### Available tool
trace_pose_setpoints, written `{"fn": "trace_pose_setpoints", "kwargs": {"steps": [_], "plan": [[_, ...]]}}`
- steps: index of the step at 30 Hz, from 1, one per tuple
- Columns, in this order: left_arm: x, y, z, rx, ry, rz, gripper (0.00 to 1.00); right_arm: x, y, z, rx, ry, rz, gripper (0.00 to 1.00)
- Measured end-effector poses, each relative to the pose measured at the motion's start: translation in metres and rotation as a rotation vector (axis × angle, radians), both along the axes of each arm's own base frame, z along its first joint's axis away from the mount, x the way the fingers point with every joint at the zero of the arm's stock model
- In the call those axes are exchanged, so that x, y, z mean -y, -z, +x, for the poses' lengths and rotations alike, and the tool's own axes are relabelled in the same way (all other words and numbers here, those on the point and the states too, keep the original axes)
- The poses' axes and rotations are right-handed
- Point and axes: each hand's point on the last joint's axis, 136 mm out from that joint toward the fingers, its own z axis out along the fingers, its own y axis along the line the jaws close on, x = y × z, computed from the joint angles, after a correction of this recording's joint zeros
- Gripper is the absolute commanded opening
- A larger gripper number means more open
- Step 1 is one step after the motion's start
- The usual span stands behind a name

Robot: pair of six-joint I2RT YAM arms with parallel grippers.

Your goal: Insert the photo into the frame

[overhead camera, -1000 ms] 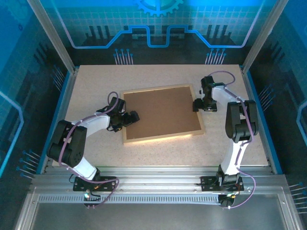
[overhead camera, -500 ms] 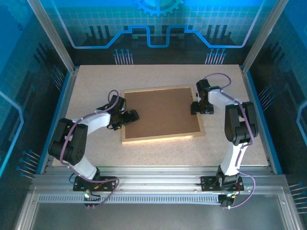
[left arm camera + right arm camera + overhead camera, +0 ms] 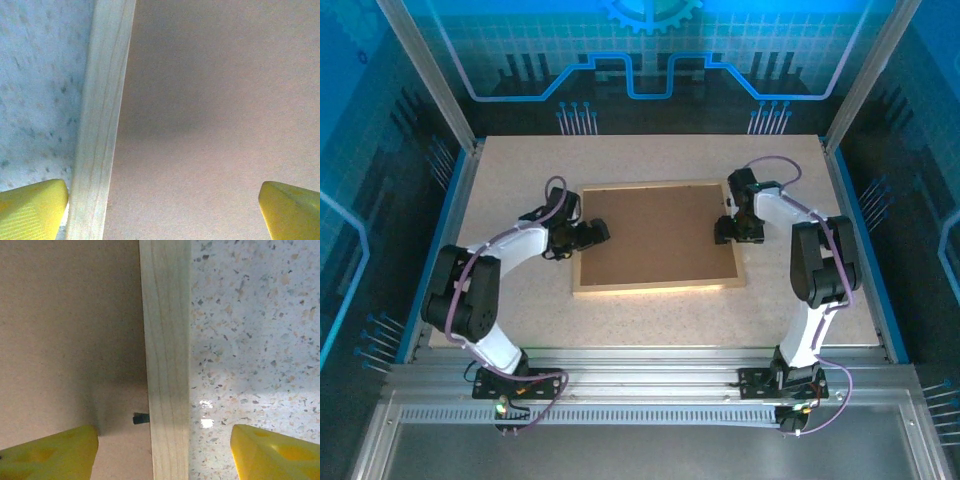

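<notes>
Wood frame (image 3: pixel 655 288) is lying back side up around the middle of the speckled table (image 3: pixel 650 160), long sides running left to right. The brown backing board (image 3: pixel 655 235) sits inside it, so that's pretty much all you see from above.

Left gripper (image 3: pixel 593 234) is down at the frame's left short side with its jaws spread really wide. In the left wrist view one yellow finger (image 3: pixel 32 210) hangs over the table just outside the rail. The other is way over on the backing board, so it's straddling the rail and pinching nothing.

Right gripper (image 3: pixel 724 229) is at the opposite short side doing the same kind of thing. Its jaws are apart, with one finger (image 3: pixel 50 452) over the board and the other over bare table. The rail runs between them with a gap on each side. There's a small dark tab (image 3: pixel 141 418) poking out from the rail's inner edge onto the board, near the board-side finger. Can't tell if either gripper is actually touching anything.
</notes>
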Motion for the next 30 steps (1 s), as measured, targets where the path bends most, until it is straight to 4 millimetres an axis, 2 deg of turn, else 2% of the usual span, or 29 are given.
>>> {"fn": "trace_pose_setpoints", "kwargs": {"steps": [6,9,11,14,19,24,30], "plan": [[-0.024,-0.044,0.029,0.11,-0.003,0.055,0.99,0.008,-0.023,0.03,0.086,0.027,0.044,0.68],[-0.036,-0.055,0.04,0.126,-0.01,0.071,0.93,0.013,-0.024,0.043,0.11,0.039,0.067,0.65],[-0.045,-0.057,0.05,0.125,-0.015,0.083,0.84,0.018,-0.017,0.048,0.103,0.045,0.077,0.62],[-0.054,-0.05,0.063,0.099,-0.012,0.101,0.71,0.022,-0.004,0.051,0.076,0.045,0.093,0.6],[-0.06,-0.023,0.073,0.012,0.015,0.126,0.57,0.015,0.003,0.053,0.062,0.024,0.138,0.55],[-0.061,-0.001,0.077,-0.061,0.049,0.145,0.56,0.008,0.002,0.054,0.067,0.008,0.175,0.48],[-0.067,0.005,0.09,-0.093,0.064,0.153,0.56,0.006,0.004,0.053,0.06,0.0,0.186,0.43]]}}
